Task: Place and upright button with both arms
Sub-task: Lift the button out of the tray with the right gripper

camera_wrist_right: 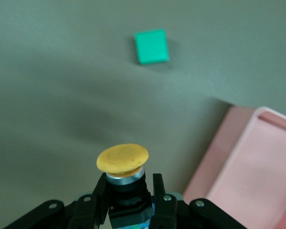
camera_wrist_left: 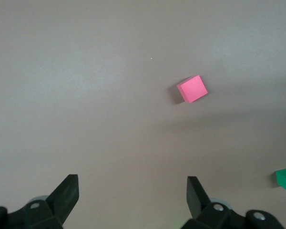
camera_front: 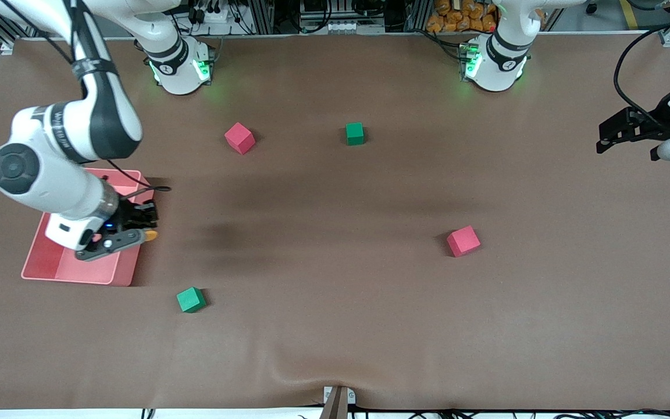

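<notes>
A: Brown worktop (camera_front: 335, 326), smooth cover, one small wrinkle at the edge nearest the front camera. Cable clutter and racks along the edge where the bases stand.

B: Right arm?

A: Right end effector (camera_front: 148, 226) is over the edge of the pink tray (camera_front: 67, 269), at the right arm's end of the worktop. Fingers clamped on the button (camera_front: 150, 235). Right wrist view: black body pinched between the fingers (camera_wrist_right: 158, 187), orange cap sticking out past the tips. Cap points away from the tray, roughly 3 o'clock in the front view.

B: So the button's off the worktop?

A: Looks it, held above the tray's edge. Can't tell the height.

B: Left arm?

A: Waiting. Left end effector (camera_front: 626, 132) hangs over the left arm's end of the worktop, fingers spread wide, nothing between them. Left wrist view shows both fingertips (camera_wrist_left: 66, 191) apart over bare worktop.

B: Cubes?

A: Four, all well apart. Pink-red cube (camera_front: 239, 138) and green cube (camera_front: 355, 133) sit closer to the bases. Second pink-red cube (camera_front: 463, 241) is mid-worktop toward the left arm's end. Second green cube (camera_front: 191, 299) is at about 5 o'clock from the tray, nearer to the front camera, also visible in the right wrist view.
</notes>
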Robot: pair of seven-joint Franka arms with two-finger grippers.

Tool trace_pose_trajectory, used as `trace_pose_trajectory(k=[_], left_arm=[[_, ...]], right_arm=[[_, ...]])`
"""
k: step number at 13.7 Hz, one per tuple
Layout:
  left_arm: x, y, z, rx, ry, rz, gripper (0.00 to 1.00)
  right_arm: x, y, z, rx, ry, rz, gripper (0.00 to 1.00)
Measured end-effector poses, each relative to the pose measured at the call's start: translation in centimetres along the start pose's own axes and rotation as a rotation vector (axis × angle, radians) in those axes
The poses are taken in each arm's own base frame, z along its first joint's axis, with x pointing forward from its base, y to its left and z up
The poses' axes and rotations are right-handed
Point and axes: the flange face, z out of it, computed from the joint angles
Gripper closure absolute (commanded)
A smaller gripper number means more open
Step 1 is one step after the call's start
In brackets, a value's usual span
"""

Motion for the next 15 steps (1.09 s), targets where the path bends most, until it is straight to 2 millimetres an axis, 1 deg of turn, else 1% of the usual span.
trace_pose_trajectory(k=[2, 4, 5, 8, 10, 12, 13, 14, 15], left_arm=[[0.0, 0.0, 0.1, 0.000, -0.003, 0.000, 0.00], [0.0, 0.0, 0.2, -0.001, -0.005, 0.000, 0.00], [0.0, 0.0, 0.2, -0.001, -0.006, 0.000, 0.00], [0.0, 0.2, 0.3, -0.001, -0.012, 0.003, 0.00], [0.1, 0.4, 0.4, -0.002, -0.013, 0.007, 0.00], [0.1, 0.5, 0.5, -0.002, -0.015, 0.009, 0.00], [0.1, 0.5, 0.6, -0.002, -0.017, 0.009, 0.00], [0.1, 0.5, 0.6, -0.002, -0.018, 0.010, 0.00], [0.1, 0.5, 0.6, -0.002, -0.019, 0.010, 0.00]], right_arm=[[2.1, -3.9, -0.2, -0.005, 0.022, -0.024, 0.76], [4.3, -8.5, 0.3, -0.007, 0.041, -0.083, 0.76], [5.3, -10.6, 0.7, -0.008, 0.046, -0.101, 0.76], [7.7, -15.7, 2.7, -0.005, 0.100, -0.105, 0.77], [8.7, -20.1, 4.9, 0.004, 0.144, -0.089, 0.77], [9.4, -24.8, 7.9, 0.016, 0.178, -0.085, 0.81], [9.8, -26.6, 9.4, 0.020, 0.185, -0.083, 0.84], [10.2, -27.7, 10.8, 0.024, 0.189, -0.065, 0.84], [10.6, -28.5, 11.7, 0.029, 0.188, -0.037, 0.85]])
